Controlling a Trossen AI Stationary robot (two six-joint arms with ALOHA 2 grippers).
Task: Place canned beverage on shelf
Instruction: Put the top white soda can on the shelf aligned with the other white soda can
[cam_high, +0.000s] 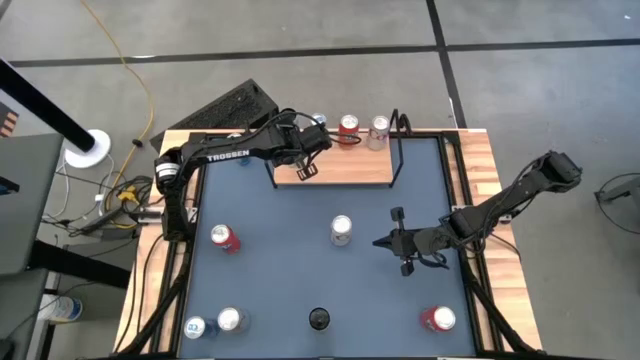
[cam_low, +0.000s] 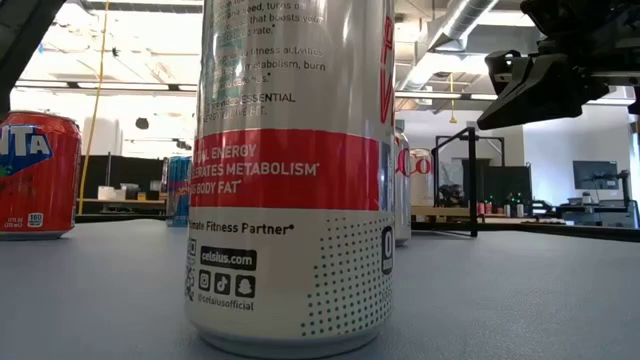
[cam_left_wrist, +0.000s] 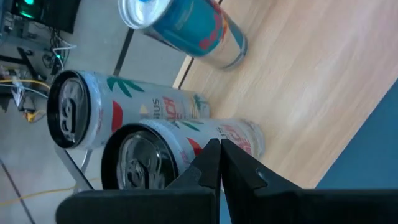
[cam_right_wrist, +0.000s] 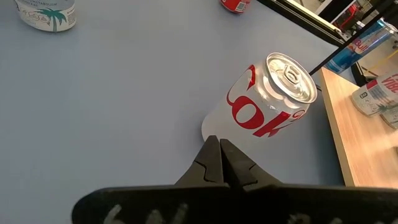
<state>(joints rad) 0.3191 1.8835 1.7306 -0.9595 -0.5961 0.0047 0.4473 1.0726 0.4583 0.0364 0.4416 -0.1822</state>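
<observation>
The shelf (cam_high: 345, 170), a light-wood board with black wire uprights, stands at the table's far middle. Three cans stand upright along its far edge: a blue one (cam_high: 318, 122), a red one (cam_high: 348, 125) and a silver one (cam_high: 378, 128). My left gripper (cam_high: 308, 168) is shut and empty over the shelf's left part; in the left wrist view its fingertips (cam_left_wrist: 219, 149) point at two white cans (cam_left_wrist: 180, 149). A Diet Coke can (cam_right_wrist: 267, 106) stands upright on the mat at mid-table (cam_high: 341, 230). My right gripper (cam_right_wrist: 219, 146) is shut just to its right (cam_high: 380, 242), apart from it.
Other cans stand on the blue mat: a red one at the left (cam_high: 225, 238), two at the near left (cam_high: 212, 322), one at the near right (cam_high: 438, 318), and a tall Celsius can (cam_low: 290, 170) at the near middle. Wooden table edges flank the mat.
</observation>
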